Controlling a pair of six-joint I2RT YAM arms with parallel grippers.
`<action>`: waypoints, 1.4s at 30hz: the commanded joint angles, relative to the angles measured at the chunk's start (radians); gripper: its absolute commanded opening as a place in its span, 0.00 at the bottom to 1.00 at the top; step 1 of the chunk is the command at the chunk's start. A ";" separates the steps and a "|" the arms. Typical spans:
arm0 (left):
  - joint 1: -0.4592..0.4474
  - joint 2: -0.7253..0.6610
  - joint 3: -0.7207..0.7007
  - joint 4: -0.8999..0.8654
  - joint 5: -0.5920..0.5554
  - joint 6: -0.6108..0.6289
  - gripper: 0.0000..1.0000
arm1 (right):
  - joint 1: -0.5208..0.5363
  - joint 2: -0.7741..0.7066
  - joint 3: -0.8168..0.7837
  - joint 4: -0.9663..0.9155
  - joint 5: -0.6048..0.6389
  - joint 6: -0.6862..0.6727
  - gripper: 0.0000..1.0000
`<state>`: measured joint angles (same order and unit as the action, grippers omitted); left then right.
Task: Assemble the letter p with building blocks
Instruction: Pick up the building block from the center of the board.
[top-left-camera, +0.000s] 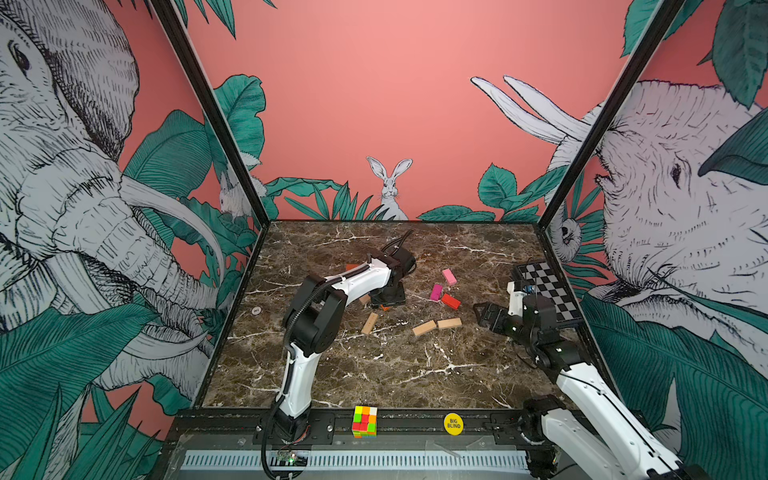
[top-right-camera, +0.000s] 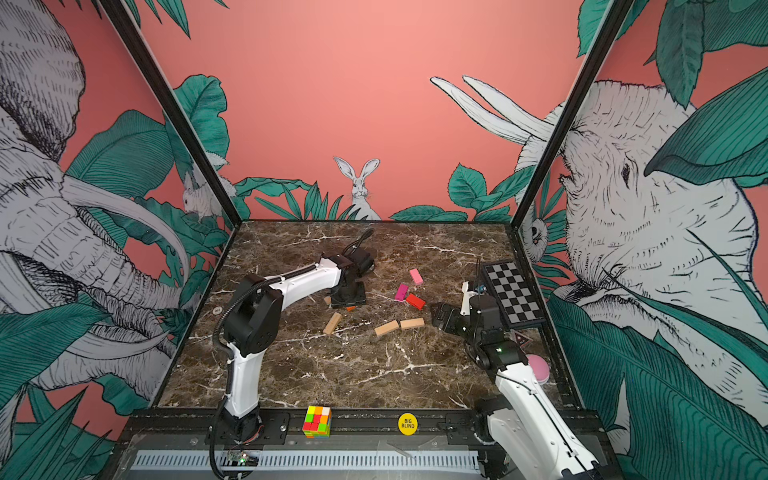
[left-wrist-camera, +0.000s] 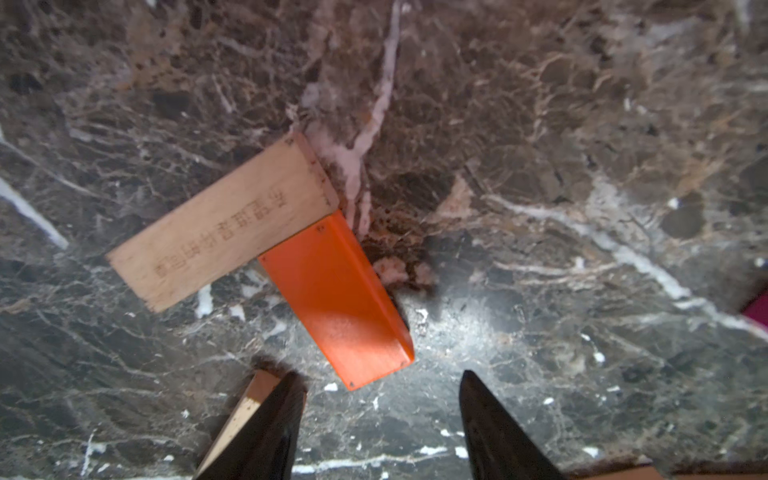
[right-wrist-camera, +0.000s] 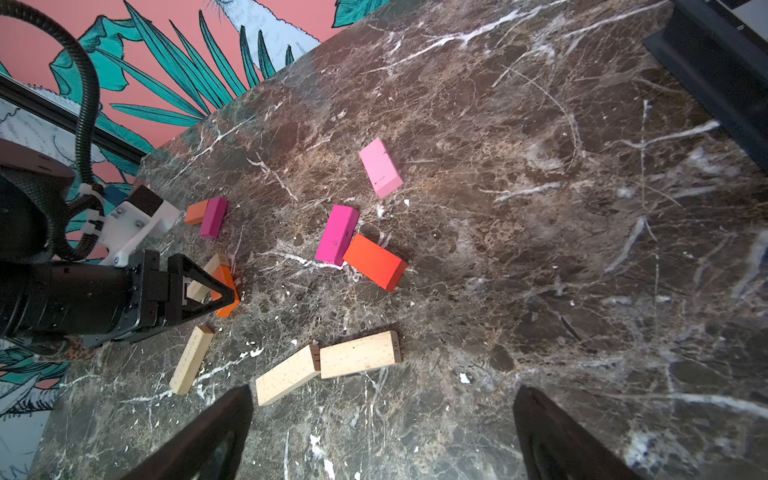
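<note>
While both top views show flat wooden building blocks strewn across the dark marble tabletop, left gripper hangs over two and right gripper sits aside. Left wrist: jaws parted, empty; orange wooden brick butts a tan wooden brick, likely P's first corner. Right wrist: jaws wide, empty; next probably wants the loose pink wooden brick picked and set flush.

Looks like a robot lab test booth tbh: dark brown marble-pattern tabletop boxed in by pink jungle-print wall panels, with a white-and-black left robot arm and right robot arm bolted to a black metal rail.
</note>
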<state>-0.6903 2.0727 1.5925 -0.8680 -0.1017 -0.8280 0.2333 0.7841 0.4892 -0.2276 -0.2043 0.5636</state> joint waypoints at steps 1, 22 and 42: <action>0.002 -0.001 0.021 -0.023 -0.032 -0.033 0.62 | 0.006 -0.005 0.025 0.001 0.011 -0.018 0.98; 0.003 0.046 0.040 -0.026 -0.066 -0.023 0.57 | 0.005 -0.016 -0.006 0.004 0.014 -0.011 0.98; 0.092 -0.175 -0.066 0.006 -0.224 0.581 0.80 | 0.005 -0.014 -0.017 0.010 0.015 -0.011 0.98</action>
<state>-0.6502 1.9522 1.5578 -0.8749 -0.3042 -0.4423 0.2333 0.7715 0.4889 -0.2382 -0.1978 0.5571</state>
